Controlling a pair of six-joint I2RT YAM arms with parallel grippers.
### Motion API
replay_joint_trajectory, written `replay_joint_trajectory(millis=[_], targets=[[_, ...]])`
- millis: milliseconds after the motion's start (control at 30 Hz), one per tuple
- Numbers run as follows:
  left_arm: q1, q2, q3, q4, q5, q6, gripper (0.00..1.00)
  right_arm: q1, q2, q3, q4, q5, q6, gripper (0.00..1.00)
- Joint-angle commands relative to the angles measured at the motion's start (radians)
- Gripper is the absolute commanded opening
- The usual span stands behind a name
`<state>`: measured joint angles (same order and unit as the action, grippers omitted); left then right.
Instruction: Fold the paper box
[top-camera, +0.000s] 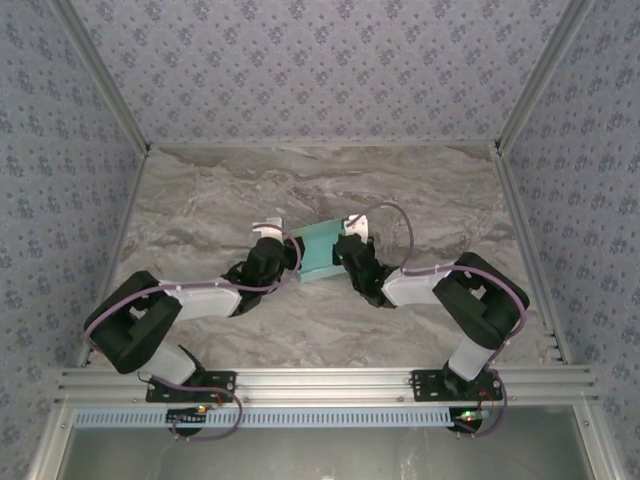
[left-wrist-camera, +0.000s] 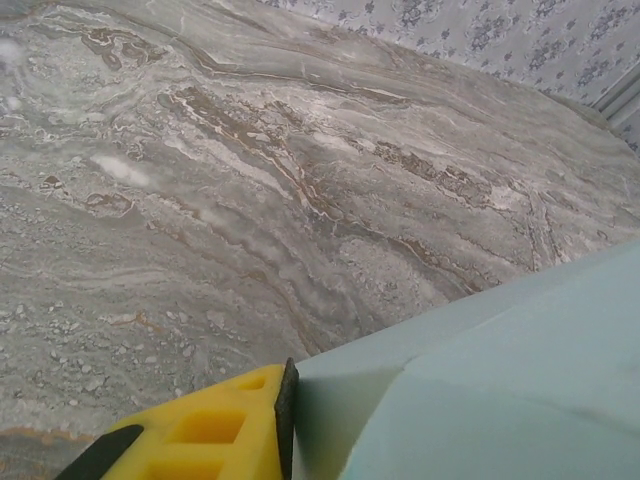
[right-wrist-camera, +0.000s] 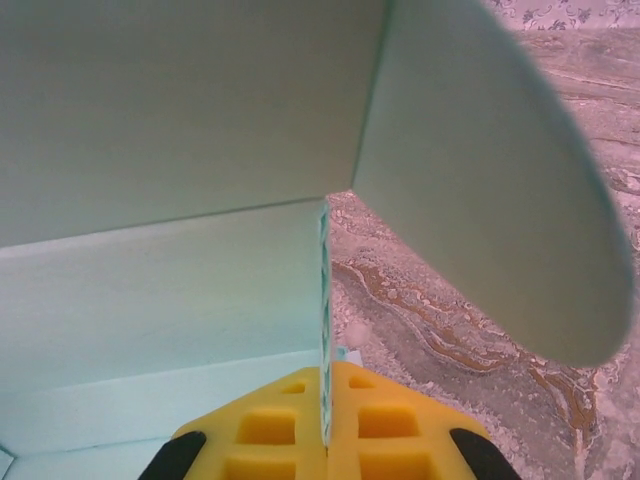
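Observation:
The paper box (top-camera: 320, 257), pale light-blue card partly folded up, sits at the table's middle between both grippers. At its left end is my left gripper (top-camera: 289, 250). In the left wrist view one yellow finger (left-wrist-camera: 205, 432) lies with its black pad flat against the box's card (left-wrist-camera: 500, 380); the other finger is hidden behind the card. My right gripper (top-camera: 347, 252) is at the box's right end. The right wrist view has my right gripper (right-wrist-camera: 325, 400) shut on a thin upright card edge of the box (right-wrist-camera: 180, 150), and a rounded flap (right-wrist-camera: 490, 180) sticks out to the right.
The marbled table top (top-camera: 200, 200) stretches away on all sides of the box. Patterned walls (top-camera: 320, 60) close in the back and both sides. An aluminium rail (top-camera: 320, 380) runs along the near edge by the arm bases.

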<state>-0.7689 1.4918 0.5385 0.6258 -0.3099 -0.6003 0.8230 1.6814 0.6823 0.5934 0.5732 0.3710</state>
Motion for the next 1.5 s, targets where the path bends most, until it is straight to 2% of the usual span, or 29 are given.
replay_joint_trajectory(millis=[0,167,400,633,800,967,1100,1267,1467], targets=[[-0.022,-0.015,0.016,-0.049,0.004,-0.012,0.27,0.028,-0.003,-0.040,-0.034,-0.053,0.019,0.07],[-0.022,-0.022,0.099,-0.135,0.021,-0.022,0.27,0.027,-0.008,-0.046,-0.021,-0.065,0.016,0.07],[-0.023,-0.004,0.150,-0.193,0.031,-0.122,0.28,0.035,-0.006,-0.056,-0.014,-0.055,0.024,0.07],[-0.041,0.000,0.131,-0.172,0.027,-0.216,0.30,0.051,0.007,-0.051,-0.010,-0.046,0.033,0.08],[-0.081,0.024,0.153,-0.191,0.016,-0.135,0.40,0.050,0.002,-0.052,-0.017,-0.034,0.031,0.07],[-0.086,0.032,0.146,-0.241,0.004,-0.105,0.42,0.036,-0.014,-0.056,-0.035,-0.035,0.020,0.07],[-0.086,0.001,0.142,-0.308,0.000,-0.071,0.53,0.022,-0.022,-0.055,-0.044,-0.042,0.023,0.07],[-0.086,-0.043,0.151,-0.429,0.004,-0.075,0.57,0.013,-0.019,-0.043,-0.048,-0.051,0.023,0.07],[-0.086,-0.072,0.149,-0.511,-0.011,-0.090,0.56,0.010,-0.013,-0.022,-0.058,-0.050,0.030,0.07]])
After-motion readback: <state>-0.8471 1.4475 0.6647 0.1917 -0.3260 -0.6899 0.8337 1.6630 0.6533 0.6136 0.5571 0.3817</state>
